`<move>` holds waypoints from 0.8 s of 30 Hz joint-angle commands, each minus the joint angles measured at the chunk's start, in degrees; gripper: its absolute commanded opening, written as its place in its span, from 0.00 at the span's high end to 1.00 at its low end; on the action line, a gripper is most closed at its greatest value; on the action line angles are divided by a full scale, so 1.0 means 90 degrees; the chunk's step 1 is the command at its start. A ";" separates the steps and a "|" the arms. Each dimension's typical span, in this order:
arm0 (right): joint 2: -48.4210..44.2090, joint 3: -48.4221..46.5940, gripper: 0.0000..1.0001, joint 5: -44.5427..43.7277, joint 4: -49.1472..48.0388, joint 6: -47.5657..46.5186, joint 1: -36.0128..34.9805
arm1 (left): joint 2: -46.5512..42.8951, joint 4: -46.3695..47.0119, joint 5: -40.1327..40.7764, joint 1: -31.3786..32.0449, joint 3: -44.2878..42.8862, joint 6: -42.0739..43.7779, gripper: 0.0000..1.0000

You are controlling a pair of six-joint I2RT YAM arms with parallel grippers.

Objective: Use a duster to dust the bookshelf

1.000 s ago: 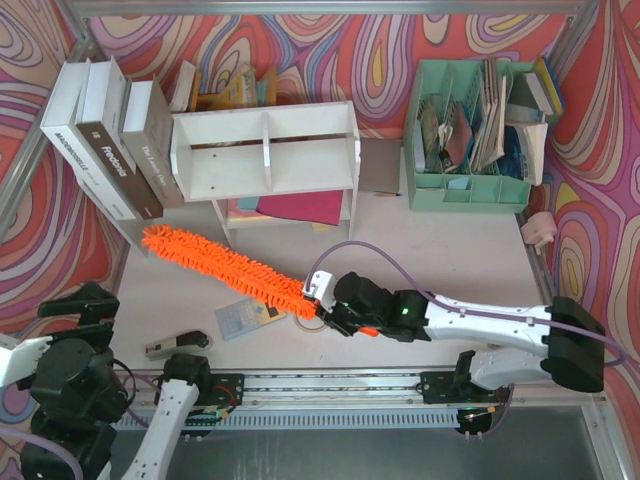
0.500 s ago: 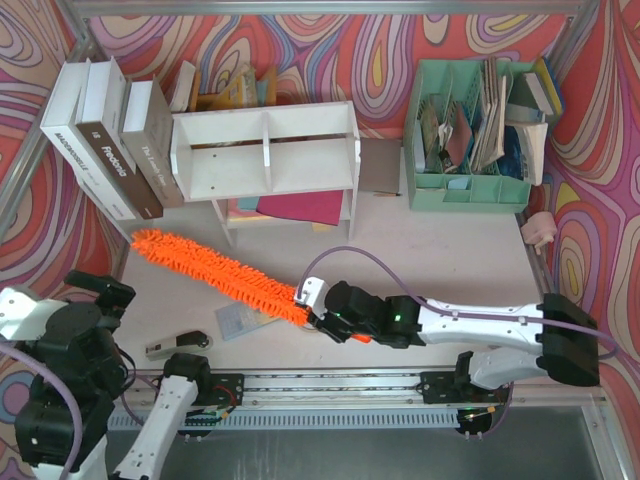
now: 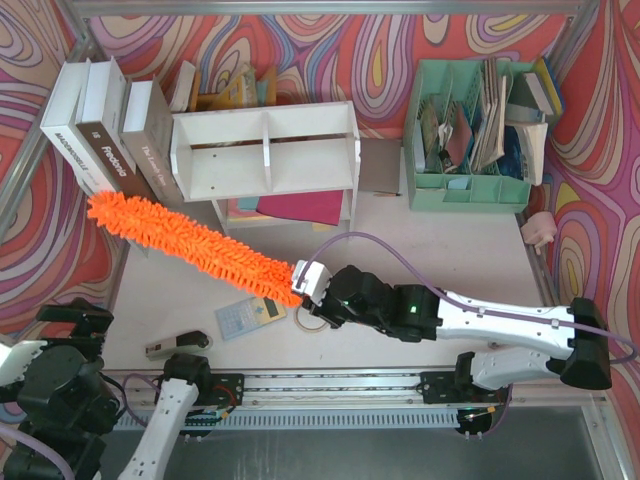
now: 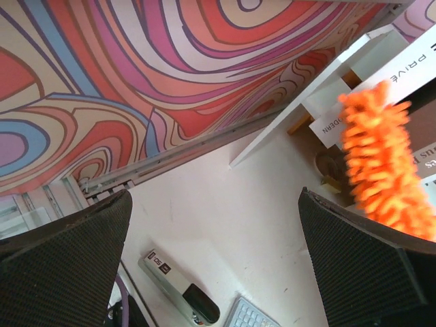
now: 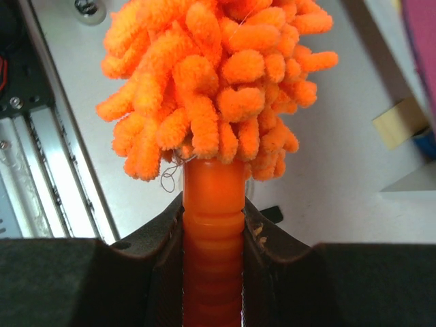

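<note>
Duster (image 3: pixel 190 243) is jutting left and away from the right gripper (image 3: pixel 312 292), whose fingers are clamping its handle (image 5: pixel 213 204). Bookshelf (image 3: pixel 265 150) is standing beyond that gripper, apart from it, with the fluffy tip ending near the books (image 3: pixel 105 150). Left gripper (image 4: pixel 214 235) is idling, fingers spread wide, holding nothing.

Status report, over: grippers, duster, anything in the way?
Right gripper shut on duster handle. Left gripper open, empty. Duster tip at the books, left of bookshelf, not on it.
</note>
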State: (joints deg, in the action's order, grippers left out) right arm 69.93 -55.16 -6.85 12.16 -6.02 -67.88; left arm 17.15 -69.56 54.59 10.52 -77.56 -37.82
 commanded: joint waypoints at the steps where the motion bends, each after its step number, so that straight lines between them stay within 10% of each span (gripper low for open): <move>1: 0.0031 -0.0421 1.00 -0.0556 -0.0267 -0.0385 -0.0024 | 0.0009 -0.0159 0.0290 0.0120 0.0101 0.0113 0.02; 24: 0.0828 -0.1049 1.00 0.0216 -0.0495 -0.0813 0.0509 | -0.0146 -0.0372 0.0324 0.0402 0.0493 -0.0190 0.02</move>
State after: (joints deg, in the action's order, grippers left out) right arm 78.67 -61.01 -6.42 10.50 -11.64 -65.32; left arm 17.12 -71.09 55.64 13.58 -74.24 -39.24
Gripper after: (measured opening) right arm 0.339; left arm 0.984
